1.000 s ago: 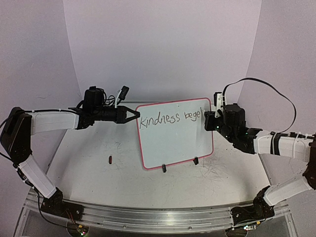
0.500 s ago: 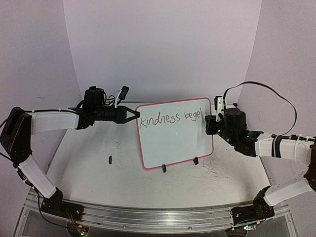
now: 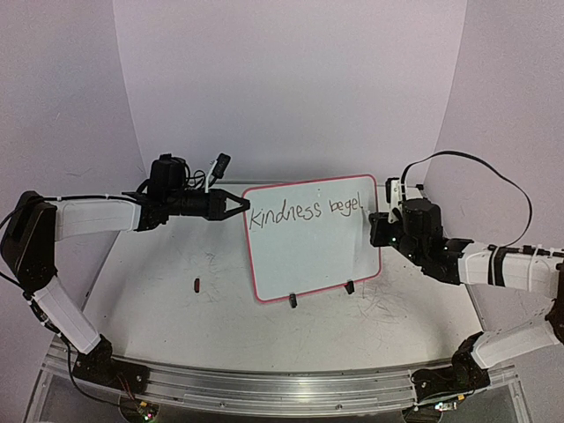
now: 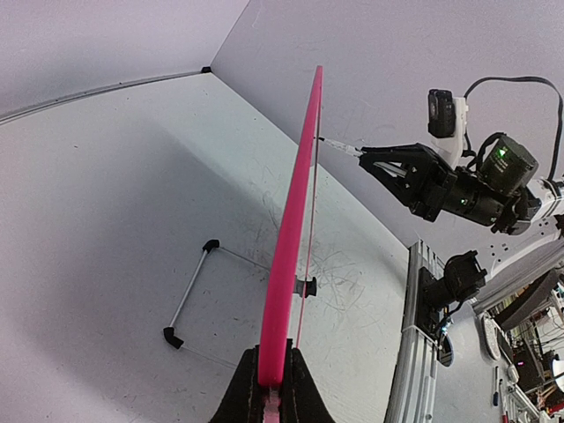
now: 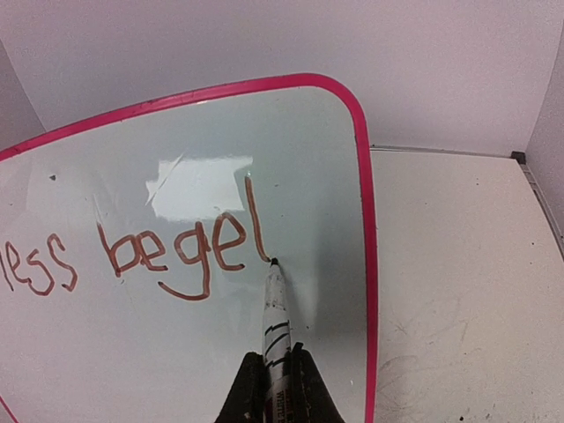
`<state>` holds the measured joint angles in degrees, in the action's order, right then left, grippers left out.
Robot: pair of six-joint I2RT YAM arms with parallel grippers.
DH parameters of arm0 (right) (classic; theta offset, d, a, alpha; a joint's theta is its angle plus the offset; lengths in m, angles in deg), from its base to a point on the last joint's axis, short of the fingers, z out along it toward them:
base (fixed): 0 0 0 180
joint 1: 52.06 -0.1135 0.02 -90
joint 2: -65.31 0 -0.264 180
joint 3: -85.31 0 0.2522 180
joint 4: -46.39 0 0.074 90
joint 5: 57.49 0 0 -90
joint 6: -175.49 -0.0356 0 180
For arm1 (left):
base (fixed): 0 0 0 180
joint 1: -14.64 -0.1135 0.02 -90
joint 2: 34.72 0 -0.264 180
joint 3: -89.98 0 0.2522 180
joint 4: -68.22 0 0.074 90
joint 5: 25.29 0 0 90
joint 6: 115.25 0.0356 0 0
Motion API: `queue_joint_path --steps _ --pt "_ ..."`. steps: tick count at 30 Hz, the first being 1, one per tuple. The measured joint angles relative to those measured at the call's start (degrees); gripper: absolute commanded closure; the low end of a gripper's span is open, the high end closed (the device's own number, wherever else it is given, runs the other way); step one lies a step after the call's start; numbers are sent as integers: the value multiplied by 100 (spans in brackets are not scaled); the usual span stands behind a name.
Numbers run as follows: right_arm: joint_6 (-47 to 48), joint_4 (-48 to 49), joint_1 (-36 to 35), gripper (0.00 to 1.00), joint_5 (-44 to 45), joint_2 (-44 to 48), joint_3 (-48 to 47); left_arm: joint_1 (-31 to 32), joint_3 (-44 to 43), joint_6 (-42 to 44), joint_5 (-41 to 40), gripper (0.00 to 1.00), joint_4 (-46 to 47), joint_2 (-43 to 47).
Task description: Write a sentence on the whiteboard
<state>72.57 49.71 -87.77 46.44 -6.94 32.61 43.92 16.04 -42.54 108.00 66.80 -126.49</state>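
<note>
- Over the last second the right claw (image 5: 276, 363) has slid slightly down beside the board's (image 3: 313, 256) right edge. It stays clamped on the marker (image 5: 275, 304).
- The marker tip rests on the board at the foot of a fresh upright stroke after "bege". We judge this to be a "t" without its crossbar, so the sentence (image 3: 304, 211) stands partway through its second word.
- The left claw (image 4: 271, 363) has not moved. It pinches the board's left edge and steadies it upright on the counter (image 3: 159, 304).
- Board: glossy white face, thin rounded pink frame, two black clip feet (image 3: 293, 300).
- Marker: slim barrel, fine tip, banded label.
- Counter: matt white, scuffed.
</note>
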Motion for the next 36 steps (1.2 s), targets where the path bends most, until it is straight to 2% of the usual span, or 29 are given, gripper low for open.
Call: queue_joint_path --steps 6,17,30,36 --pt "103 -4 1 100 -49 196 -23 0 0 19 0 100 0 0" --pt "192 194 3 100 -283 -110 -228 1 0 46 0 100 0 0" --pt "149 194 1 100 303 -296 -353 9 0 53 -39 100 -20 0" --pt "170 181 22 100 239 123 -231 14 0 76 -39 100 -39 18"
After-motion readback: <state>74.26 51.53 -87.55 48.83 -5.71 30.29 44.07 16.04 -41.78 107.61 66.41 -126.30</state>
